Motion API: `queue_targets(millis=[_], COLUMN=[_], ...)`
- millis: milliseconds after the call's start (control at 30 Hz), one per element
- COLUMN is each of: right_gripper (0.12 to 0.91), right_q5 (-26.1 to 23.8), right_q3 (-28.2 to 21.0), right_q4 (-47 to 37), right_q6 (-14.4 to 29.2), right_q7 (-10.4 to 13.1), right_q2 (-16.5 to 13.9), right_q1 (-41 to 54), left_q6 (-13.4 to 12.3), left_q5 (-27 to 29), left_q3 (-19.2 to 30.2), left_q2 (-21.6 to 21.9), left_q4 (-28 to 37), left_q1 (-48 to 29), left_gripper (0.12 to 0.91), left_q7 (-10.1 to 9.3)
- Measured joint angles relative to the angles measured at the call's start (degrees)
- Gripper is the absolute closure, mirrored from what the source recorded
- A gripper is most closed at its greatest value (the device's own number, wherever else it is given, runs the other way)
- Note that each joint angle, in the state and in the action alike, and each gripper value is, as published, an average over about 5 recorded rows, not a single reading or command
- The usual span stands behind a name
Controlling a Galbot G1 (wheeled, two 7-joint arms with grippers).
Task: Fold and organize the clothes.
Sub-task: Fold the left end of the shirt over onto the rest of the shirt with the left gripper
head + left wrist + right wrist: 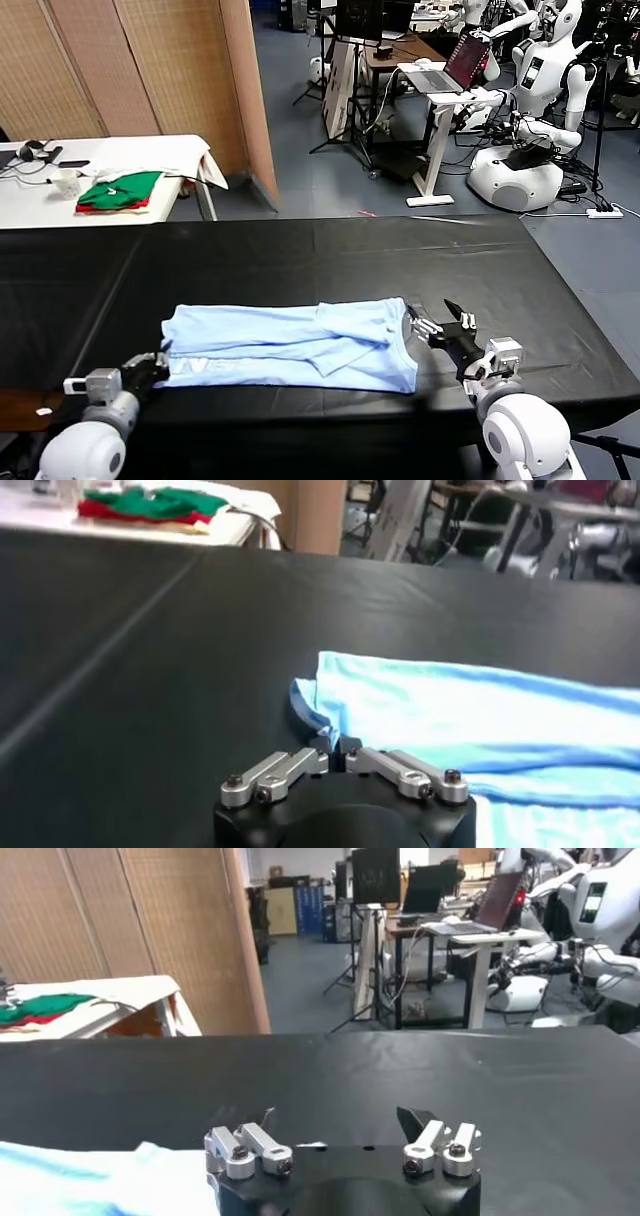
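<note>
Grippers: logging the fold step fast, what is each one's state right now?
Left gripper: fingers shut on the T-shirt corner at its left end.
Right gripper: fingers open, holding nothing, beside the shirt's right edge.

We see two rounded white plastic arm shells ending in black wrist housings. The left end effector (338, 761) has silver metal linkage bars with dark screws and black fingertips. The right end effector (342, 1133) carries matching silver links, screws and black tips, behind a small silver-grey wrist block.
</note>
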Motion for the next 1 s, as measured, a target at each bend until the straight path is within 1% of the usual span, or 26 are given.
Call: queue_targets(millis=[100, 167, 233, 333, 433, 533, 700, 767, 833, 1000], right_gripper=[0.118, 0.118, 0.118, 0.118, 0.118, 0.118, 0.118, 0.118, 0.118, 0.118], right_q5=[0.01, 0.01, 0.01, 0.01, 0.00, -0.17, -1.45, -1.82, -2.05, -2.70], right_q3=[0.32, 0.43, 0.44, 0.36, 0.45, 0.85, 1.65, 2.00, 2.31, 2.48], right_q4=[0.10, 0.10, 0.11, 0.17, 0.24, 0.22, 0.05, 0.04, 0.04, -0.01], right_q6=[0.16, 0.31, 0.46, 1.00, 2.67, 4.94, 6.26, 6.37, 6.44, 6.56], right_q7=[0.02, 0.06, 0.12, 0.15, -0.25, -0.90, -1.18, -1.18, -1.18, -1.17], right_q2=[0.09, 0.23, 0.46, 0.93, 1.42, 1.91, 2.64, 2.90, 3.16, 3.92], right_q1=[-0.30, -0.43, -0.53, -0.80, -1.38, -2.30, -3.94, -4.50, -4.92, -5.38], left_q6=[-1.39, -2.05, -2.32, -2.23, -1.41, 0.59, 4.21, 5.21, 5.76, 6.11], left_q5=[5.53, 7.77, 8.48, 7.60, 5.16, 0.36, -10.22, -13.31, -14.94, -16.17], left_q3=[-1.11, -2.16, -3.31, -4.57, -4.72, -3.60, 0.58, 2.77, 5.07, 10.89], left_q2=[1.57, 2.73, 3.78, 4.53, 4.15, 2.78, -0.77, -2.32, -3.73, -6.24], left_q4=[0.39, 0.67, 0.75, 0.28, -1.09, -3.56, -7.92, -9.25, -10.36, -12.26], left_q1=[0.56, 1.02, 1.45, 1.94, 2.24, 2.06, 0.30, -0.80, -2.02, -4.80], left_gripper=[0.840, 0.840, 0.840, 0.840, 0.840, 0.840, 0.840, 0.840, 0.840, 0.840], left_q7=[0.03, -0.01, -0.14, -0.48, -1.11, -2.19, -4.55, -5.35, -5.83, -6.16])
